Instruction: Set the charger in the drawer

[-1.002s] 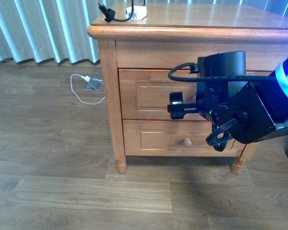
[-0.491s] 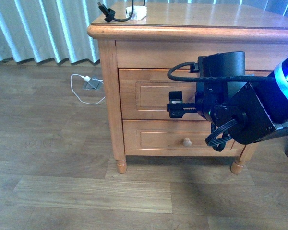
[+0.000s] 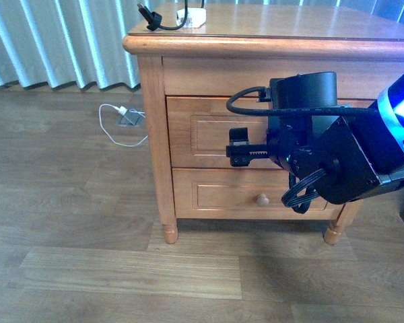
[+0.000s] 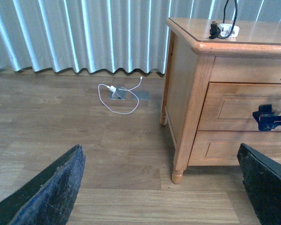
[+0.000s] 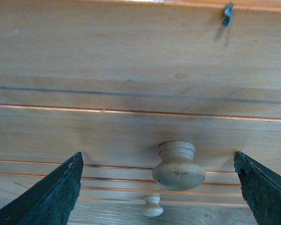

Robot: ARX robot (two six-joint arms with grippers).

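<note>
The charger's white block [image 3: 190, 18] lies at the back left of the nightstand top with its black cable [image 3: 153, 21] looping beside it; the left wrist view shows the charger [image 4: 227, 31] too. The drawer [image 3: 202, 131] is the upper one and is closed. My right gripper [image 3: 238, 151] hovers open just in front of it. In the right wrist view the drawer's round knob [image 5: 179, 166] sits between the spread fingers [image 5: 51, 192], untouched. My left gripper [image 4: 161, 197] is open over the floor, away from the nightstand, holding nothing.
A lower drawer with its own knob [image 3: 262, 199] sits under the upper one. A white cable with a plug [image 3: 121, 124] lies on the wooden floor left of the nightstand. Pale curtains [image 3: 54, 40] hang behind. The nightstand leg [image 4: 178, 176] is ahead of the left gripper.
My right gripper has shifted a little to the left across the upper drawer front. The charger and the drawer have not moved.
</note>
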